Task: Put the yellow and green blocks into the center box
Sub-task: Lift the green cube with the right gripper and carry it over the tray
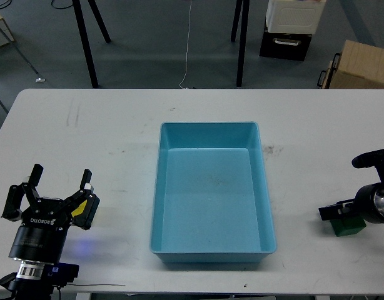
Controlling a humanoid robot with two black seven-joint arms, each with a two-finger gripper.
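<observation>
The blue center box (207,125) stands empty in the middle of the white table. A yellow block (86,207) lies near the front left, mostly hidden behind my left gripper (60,182), which is open with its fingers spread just above and to the left of the block. A green block (349,227) lies at the front right. My right gripper (351,186) is open, and its lower finger (334,211) lies over the block's top left edge.
The white table (104,131) has scuff marks at the left. Beyond its far edge are black stand legs (85,44), a black and white case (291,28) and a cardboard box (361,65) on the floor.
</observation>
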